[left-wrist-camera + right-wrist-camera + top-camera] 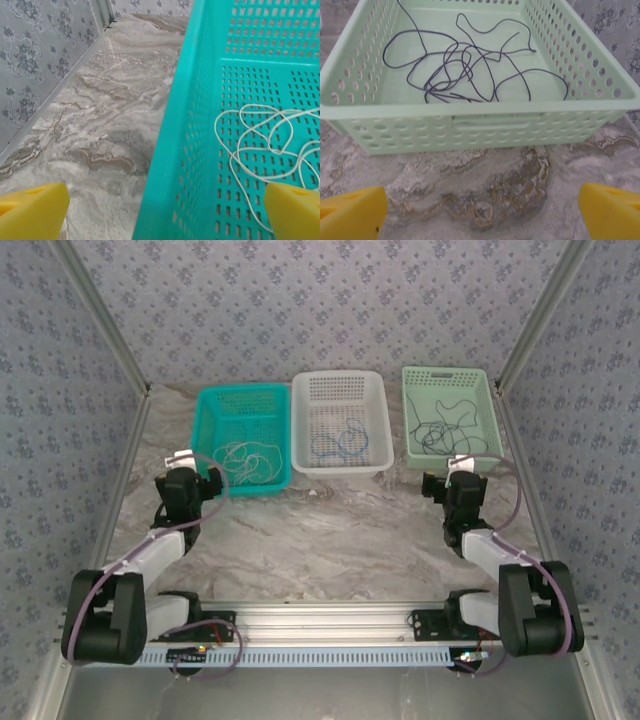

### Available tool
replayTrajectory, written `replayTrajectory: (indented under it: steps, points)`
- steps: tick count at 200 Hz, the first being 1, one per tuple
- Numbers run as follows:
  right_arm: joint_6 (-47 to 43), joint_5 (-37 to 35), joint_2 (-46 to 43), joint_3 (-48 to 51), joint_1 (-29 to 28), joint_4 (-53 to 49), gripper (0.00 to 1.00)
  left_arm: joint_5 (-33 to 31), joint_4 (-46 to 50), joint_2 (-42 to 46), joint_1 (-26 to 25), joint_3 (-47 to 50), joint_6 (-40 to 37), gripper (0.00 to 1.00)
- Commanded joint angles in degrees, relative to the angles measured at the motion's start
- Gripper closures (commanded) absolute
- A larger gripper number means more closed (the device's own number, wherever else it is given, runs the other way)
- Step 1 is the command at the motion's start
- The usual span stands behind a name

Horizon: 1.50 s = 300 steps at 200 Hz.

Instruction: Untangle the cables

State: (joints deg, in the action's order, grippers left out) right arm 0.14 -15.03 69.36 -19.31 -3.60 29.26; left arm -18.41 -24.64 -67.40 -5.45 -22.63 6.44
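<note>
Along tabletop's (330, 530) far edge, sorted apart: cream cable (250, 462), teal basket (208, 425); blue cable (338, 444), white basket (301, 420); black cable (445, 430), green basket (411, 415); left gripper (196, 468), right gripper (462, 468) gaping, empty.

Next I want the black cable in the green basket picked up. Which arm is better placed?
Right. Its jaws stand open facing the pale green basket holding the black cable; the left arm sits far off at the teal basket.

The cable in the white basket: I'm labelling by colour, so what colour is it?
The cable is blue, seen best in the top external view.
</note>
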Motion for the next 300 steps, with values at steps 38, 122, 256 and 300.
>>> replayTrajectory:
  steps: [38, 122, 256, 300]
  points:
    - [-1.88, 3.34, 3.97, 1.52, 0.64, 11.72, 0.03, 7.01, -13.54, -7.13, 2.83, 2.26, -3.3, 0.01]
    - [-2.42, 8.75, 18.37, -1.14, 3.24, 21.7, 0.04, 12.5, -35.33, -19.36, 6.22, 6.63, -3.44, 0.01]
    - [-1.46, 13.84, 17.87, -3.1, 5.52, 16.8, 0.0, 13.6, -22.64, -20.41, 6.3, -0.66, -4.29, 0.01]
    - [-1.4, 13.8, 17.85, -3.11, 5.52, 16.87, 0.0, 13.54, -22.64, -20.46, 6.31, -0.63, -4.25, 0.0]
